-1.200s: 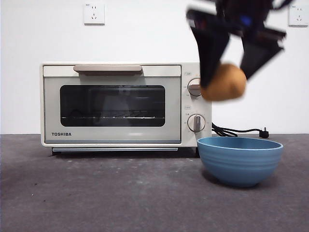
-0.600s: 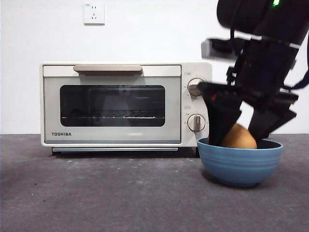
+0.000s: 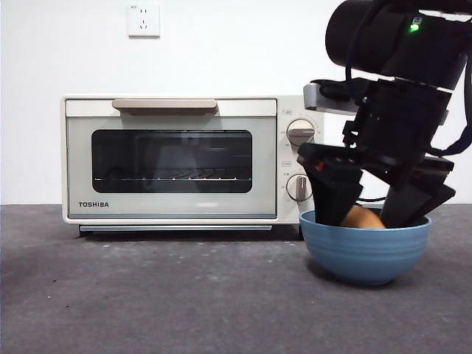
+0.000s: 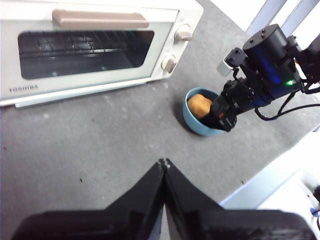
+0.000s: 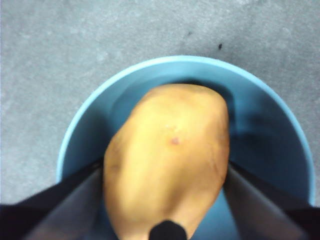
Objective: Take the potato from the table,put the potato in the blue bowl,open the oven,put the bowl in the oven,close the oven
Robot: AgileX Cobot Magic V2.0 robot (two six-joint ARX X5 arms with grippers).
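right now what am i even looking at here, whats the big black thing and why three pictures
It is a two-armed robot at a table. One picture looks level across the table; the other two come from cameras on each wrist. The big black thing is the right gripper, reaching into the blue bowl with its jaws on either side of the potato. The left gripper waits, shut, above the table. Behind stands a Toshiba toaster oven, door closed.

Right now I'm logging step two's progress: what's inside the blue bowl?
The potato sits inside the blue bowl, with the right gripper and its fingers on either side. The bowl's bottom under the potato is hidden.
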